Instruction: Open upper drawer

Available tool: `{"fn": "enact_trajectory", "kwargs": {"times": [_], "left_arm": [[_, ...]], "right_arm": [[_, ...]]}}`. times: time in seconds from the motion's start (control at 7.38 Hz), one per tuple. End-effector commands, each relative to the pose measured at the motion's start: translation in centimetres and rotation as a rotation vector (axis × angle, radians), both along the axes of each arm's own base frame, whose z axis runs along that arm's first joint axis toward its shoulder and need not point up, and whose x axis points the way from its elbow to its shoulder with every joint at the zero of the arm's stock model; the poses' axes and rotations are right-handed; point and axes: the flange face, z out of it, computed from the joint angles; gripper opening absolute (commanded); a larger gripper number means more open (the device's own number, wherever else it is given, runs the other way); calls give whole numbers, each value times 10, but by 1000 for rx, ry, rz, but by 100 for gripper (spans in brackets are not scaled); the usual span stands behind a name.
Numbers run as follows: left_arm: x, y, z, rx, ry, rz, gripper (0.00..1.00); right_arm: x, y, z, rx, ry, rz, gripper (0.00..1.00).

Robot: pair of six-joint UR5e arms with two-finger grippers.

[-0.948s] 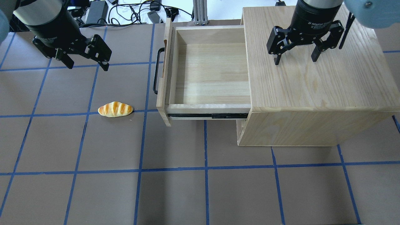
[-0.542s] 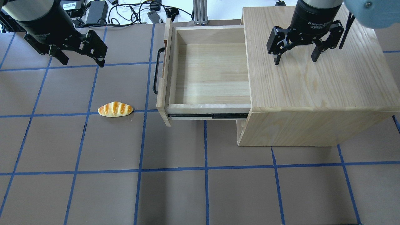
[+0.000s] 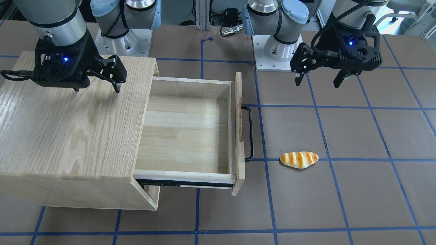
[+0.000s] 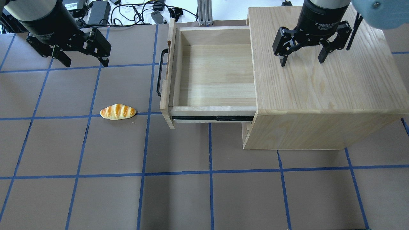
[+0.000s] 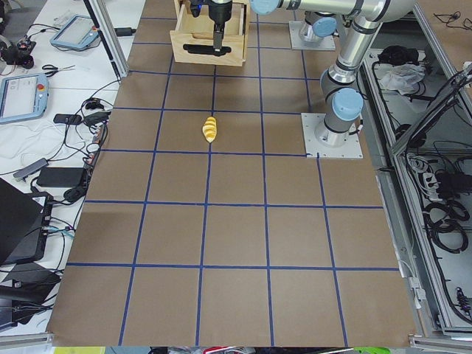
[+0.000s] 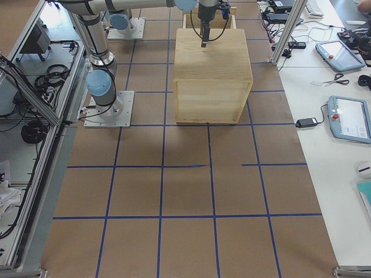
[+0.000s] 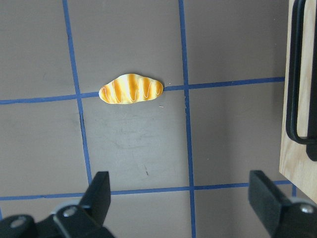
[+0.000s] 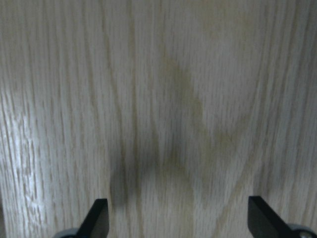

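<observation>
The upper drawer [image 4: 217,73] is pulled far out of the oak-grain cabinet [image 4: 319,86] and is empty inside. Its black bar handle [image 4: 158,72] faces left. It also shows in the front-facing view [image 3: 184,132]. My left gripper [image 4: 85,64] is open and empty. It hangs over the table well left of the handle, apart from it. In the left wrist view the handle [image 7: 297,74] is at the right edge. My right gripper [image 4: 302,62] is open and empty above the cabinet top [image 8: 158,99].
A toy bread roll [image 4: 118,112] lies on the brown table left of the drawer front, also in the left wrist view [image 7: 131,89]. Cables and power bricks [image 4: 134,12] lie beyond the table's far edge. A lower drawer front edge [image 4: 245,132] shows under the open one.
My left gripper has barely moved. The drawer, roll and right gripper have not moved.
</observation>
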Motion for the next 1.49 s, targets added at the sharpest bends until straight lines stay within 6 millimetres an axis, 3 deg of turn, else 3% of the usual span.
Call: {"fn": "enact_trajectory", "kwargs": {"times": [0.0,1.35], "left_arm": [[-3,1,2,-6,4,17,100],[-16,0,0,-16,0,19,100]], "right_arm": [[0,0,0,0,0,0,100],[-1,0,0,0,0,-3,100]]}}
